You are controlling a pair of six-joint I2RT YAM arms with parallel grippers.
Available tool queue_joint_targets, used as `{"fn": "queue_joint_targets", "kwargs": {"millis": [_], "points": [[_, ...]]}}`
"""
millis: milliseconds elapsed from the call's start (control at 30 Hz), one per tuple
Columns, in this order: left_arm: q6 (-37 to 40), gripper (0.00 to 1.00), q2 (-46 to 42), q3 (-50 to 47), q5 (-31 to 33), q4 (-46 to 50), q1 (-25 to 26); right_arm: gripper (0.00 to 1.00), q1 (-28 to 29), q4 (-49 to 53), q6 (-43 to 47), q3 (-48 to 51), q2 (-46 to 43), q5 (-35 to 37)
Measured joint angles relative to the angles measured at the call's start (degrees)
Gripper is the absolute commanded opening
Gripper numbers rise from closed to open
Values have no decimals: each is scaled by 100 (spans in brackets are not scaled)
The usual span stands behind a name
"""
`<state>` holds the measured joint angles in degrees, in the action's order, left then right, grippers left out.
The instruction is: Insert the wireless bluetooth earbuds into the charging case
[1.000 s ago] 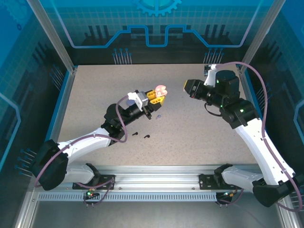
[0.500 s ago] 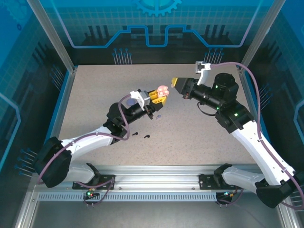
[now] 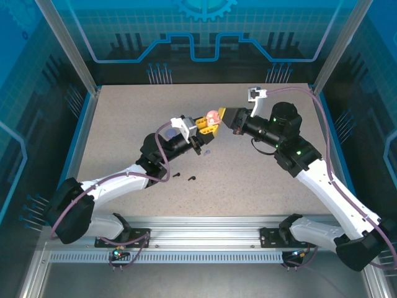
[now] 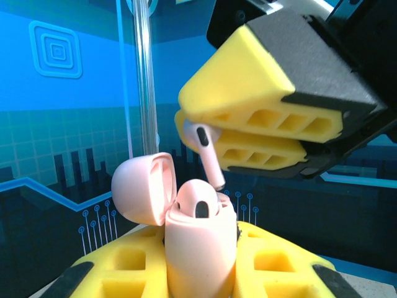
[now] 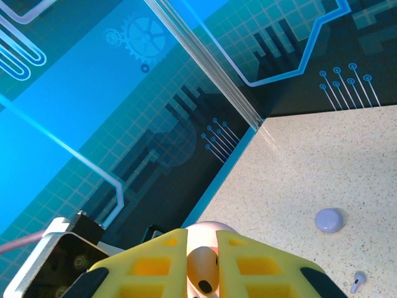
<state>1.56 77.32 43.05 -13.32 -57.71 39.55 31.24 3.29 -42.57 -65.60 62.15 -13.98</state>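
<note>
My left gripper (image 3: 207, 128) is shut on an open pale pink charging case (image 4: 201, 248), held upright between its yellow fingers, lid (image 4: 139, 186) swung left. One pink earbud (image 4: 197, 202) sits in the case. My right gripper (image 3: 224, 116) is shut on a second pink earbud (image 4: 208, 155), stem pointing down just above the case's right socket. In the right wrist view that earbud (image 5: 203, 270) shows between the yellow pads, with the case (image 5: 208, 231) right behind.
A lilac case (image 5: 329, 220) and a lilac earbud (image 5: 355, 281) lie on the speckled table below the grippers. Two black earbuds (image 3: 177, 175) (image 3: 191, 179) lie beside the left forearm. Blue walls and metal posts ring the table.
My right gripper has swung left from the back right, bringing its earbud up to the case. The left gripper has barely moved.
</note>
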Motion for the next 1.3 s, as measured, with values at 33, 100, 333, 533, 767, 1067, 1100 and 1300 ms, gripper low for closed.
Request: {"fn": "queue_joint_targets", "kwargs": {"millis": [33, 100, 333, 533, 767, 1067, 1100, 1300], "points": [[0, 0, 0, 0, -2, 0, 0, 16, 0, -2, -13, 24, 0, 0], [0, 0, 7, 0, 0, -2, 0, 16, 0, -44, -39, 42, 0, 0], [0, 0, 44, 42, 0, -7, 0, 15, 31, -146, -122, 94, 0, -2], [0, 0, 44, 52, 0, -15, 4, 15, 35, -210, -162, 184, -2, 2], [0, 0, 44, 52, 0, -2, 4, 15, 35, -249, -157, 232, -28, 2], [-4, 0, 44, 52, 24, 9, 4, 21, 39, -251, -138, 422, -120, 2], [-9, 0, 44, 52, 24, 26, 4, 24, 46, -251, -142, 426, -118, 2], [-11, 0, 68, 59, 22, 37, 4, 58, 66, -116, -52, 363, -98, 39]]}}
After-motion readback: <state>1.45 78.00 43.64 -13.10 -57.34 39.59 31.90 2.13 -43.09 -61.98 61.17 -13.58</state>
